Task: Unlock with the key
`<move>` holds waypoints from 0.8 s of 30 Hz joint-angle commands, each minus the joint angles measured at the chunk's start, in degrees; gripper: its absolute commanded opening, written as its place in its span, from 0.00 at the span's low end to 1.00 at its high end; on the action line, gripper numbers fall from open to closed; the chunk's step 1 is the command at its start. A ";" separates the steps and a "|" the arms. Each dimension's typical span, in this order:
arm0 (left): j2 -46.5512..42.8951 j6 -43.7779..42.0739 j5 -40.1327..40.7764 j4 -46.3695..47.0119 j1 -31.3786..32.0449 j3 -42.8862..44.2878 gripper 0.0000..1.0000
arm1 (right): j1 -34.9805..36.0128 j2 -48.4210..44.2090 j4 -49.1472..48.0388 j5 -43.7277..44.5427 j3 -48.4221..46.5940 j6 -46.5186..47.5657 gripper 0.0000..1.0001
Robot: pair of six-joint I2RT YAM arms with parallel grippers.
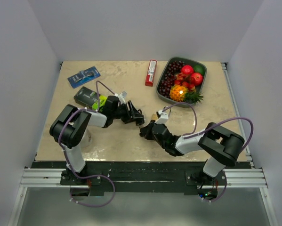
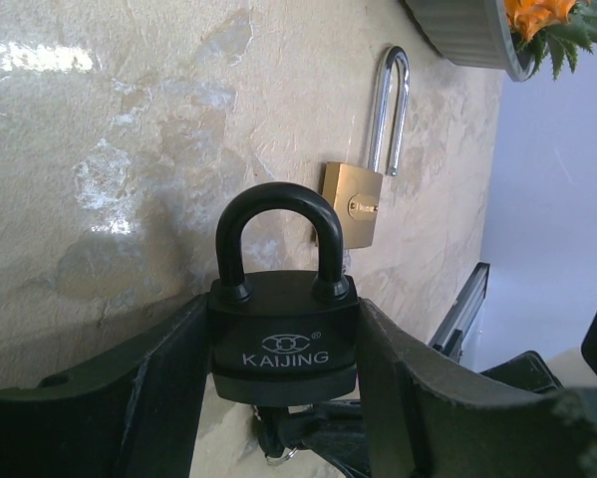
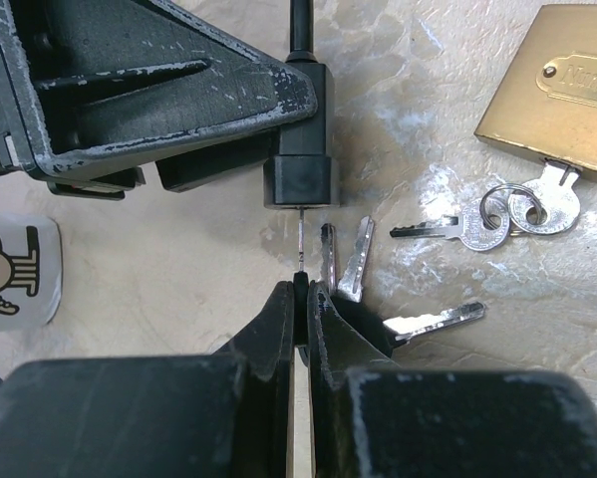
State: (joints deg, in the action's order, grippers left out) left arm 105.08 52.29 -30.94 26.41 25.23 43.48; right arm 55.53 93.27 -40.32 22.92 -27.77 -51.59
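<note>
A black KAIJING padlock (image 2: 283, 334) sits clamped between the fingers of my left gripper (image 2: 283, 319), and both legs of its shackle are seated in the body. From the right wrist view the padlock's underside (image 3: 298, 179) faces my right gripper (image 3: 301, 289). That gripper is shut on the black head of a key (image 3: 300, 239), whose thin blade reaches up into the bottom of the lock. Other keys of the same bunch (image 3: 353, 259) fan out beside the jaws. In the top view the two grippers (image 1: 133, 115) (image 1: 148, 129) meet tip to tip at the table's middle.
A brass padlock (image 2: 353, 204) with a long open shackle lies just beyond, its own keys (image 3: 477, 227) on a ring beside it. A fruit tray (image 1: 201, 87) stands at the back right, a red bar (image 1: 151, 72) at the back middle, and a blue packet (image 1: 84, 76) and dark box (image 1: 86, 96) at the back left.
</note>
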 commanded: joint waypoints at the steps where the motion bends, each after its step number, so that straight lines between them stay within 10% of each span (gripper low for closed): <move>1: 0.57 -1.84 -2.64 -4.88 1.75 -2.44 0.00 | -2.53 -0.20 -10.22 4.69 0.00 -2.28 0.00; 24: -1.01 -0.17 -2.02 -3.83 3.77 -4.02 0.00 | -5.17 3.66 -13.29 6.17 -4.22 -1.14 0.00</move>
State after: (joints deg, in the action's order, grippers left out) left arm 104.71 53.47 -27.05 28.97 25.91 42.37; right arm 53.06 95.79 -44.91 19.97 -27.62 -53.10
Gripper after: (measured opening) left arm 0.594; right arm 0.034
